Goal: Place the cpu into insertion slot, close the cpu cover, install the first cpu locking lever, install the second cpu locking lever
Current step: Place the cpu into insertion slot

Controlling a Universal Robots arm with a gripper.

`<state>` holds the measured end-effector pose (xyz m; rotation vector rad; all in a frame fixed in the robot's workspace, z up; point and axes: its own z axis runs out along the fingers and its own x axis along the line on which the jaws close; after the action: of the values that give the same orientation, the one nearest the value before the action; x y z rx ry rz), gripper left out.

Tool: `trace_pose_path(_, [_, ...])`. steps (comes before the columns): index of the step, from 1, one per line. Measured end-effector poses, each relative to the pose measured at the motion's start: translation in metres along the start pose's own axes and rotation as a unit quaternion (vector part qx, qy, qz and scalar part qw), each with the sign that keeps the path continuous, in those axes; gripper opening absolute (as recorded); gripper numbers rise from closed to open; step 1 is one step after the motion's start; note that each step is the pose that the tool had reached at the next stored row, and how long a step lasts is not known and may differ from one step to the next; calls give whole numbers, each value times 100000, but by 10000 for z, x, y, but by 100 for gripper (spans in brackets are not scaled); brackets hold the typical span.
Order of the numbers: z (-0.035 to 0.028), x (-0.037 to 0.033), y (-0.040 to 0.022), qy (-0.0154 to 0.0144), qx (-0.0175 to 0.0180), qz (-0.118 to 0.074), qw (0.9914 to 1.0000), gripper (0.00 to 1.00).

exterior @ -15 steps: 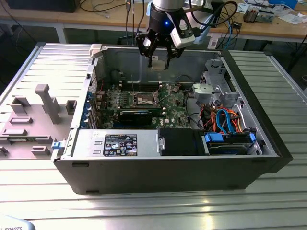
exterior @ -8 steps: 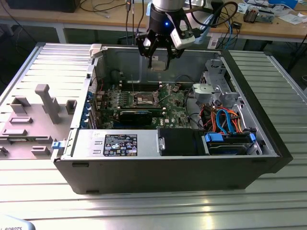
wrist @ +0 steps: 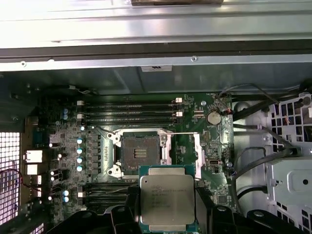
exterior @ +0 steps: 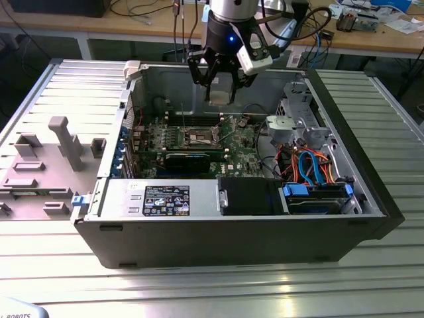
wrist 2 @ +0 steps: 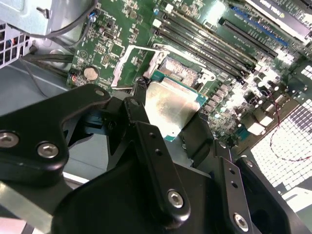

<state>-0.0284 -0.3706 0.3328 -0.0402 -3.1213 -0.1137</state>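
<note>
One open computer case [exterior: 232, 232] sat on the desk [exterior: 199, 291], holding one green circuit board [wrist: 195, 117] with one bare insertion slot [wrist: 140, 155] and one cpu cover [wrist: 197, 153] swung open. The single arm [exterior: 228, 16] hung upright near the case's back edge. Its fingers [wrist 2: 135, 111] were clenched on the one cpu [wrist: 166, 197], held above the board.

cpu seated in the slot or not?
Out. The claw holds the cpu above the board; the insertion slot shows its bare dark centre.

An electronics lab: opened computer case [exterior: 232, 233] on a ribbed metal table [exterior: 199, 285], cable-strewn wooden workbenches [exterior: 142, 25] behind.
</note>
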Motion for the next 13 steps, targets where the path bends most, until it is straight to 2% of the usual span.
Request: trace_pose_path(13, [0, 0, -2, -9, 3, 196, 100000, 54])
